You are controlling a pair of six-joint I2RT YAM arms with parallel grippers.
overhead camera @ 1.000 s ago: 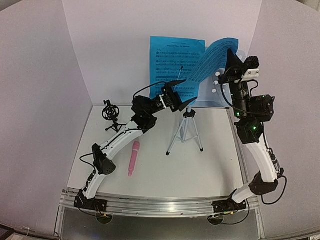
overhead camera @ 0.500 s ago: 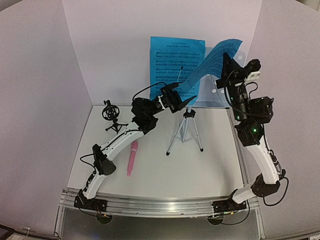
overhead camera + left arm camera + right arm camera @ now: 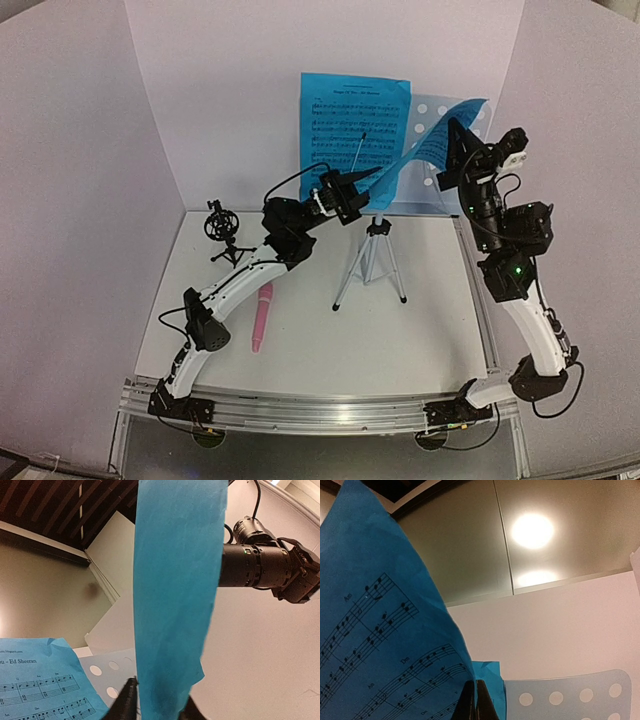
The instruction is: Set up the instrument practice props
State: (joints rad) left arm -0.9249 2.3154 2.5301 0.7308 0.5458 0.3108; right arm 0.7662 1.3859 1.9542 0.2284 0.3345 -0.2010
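The white table point(image 3: 430, 330) is carrying everything, and its near edge is running under the two arm bases. At the back the pale blue perforated music stand point(image 3: 432, 115) is showing only in strips, since both bright blue sheets are covering most of its panel. The flat sheet point(image 3: 352, 125) is lying against the panel's left part with its printed staves facing out. The curved sheet point(image 3: 425, 148) is arching in the air in front of the panel's right part, sagging from upper right down to lower left.

The right gripper point(image 3: 475, 699) is pinching the upper end of the curved sheet, its jaws pressed together on the paper's edge. The left gripper point(image 3: 156, 709) is sitting at the sheet's lower end. In the left wrist view one dark finger is flanking the paper on each side, but both are being cut off by the bottom edge and the sheet is hiding the gap, so I cannot tell whether they are clamping it.

The silver tripod point(image 3: 370, 262) is standing mid-table, its top disappearing behind the left gripper. The pink microphone point(image 3: 262, 318) is lying flat on the table's left part, its far end tucking behind the left arm. The small black tripod mic holder point(image 3: 222, 232) is standing near the back left corner, too small for detail.
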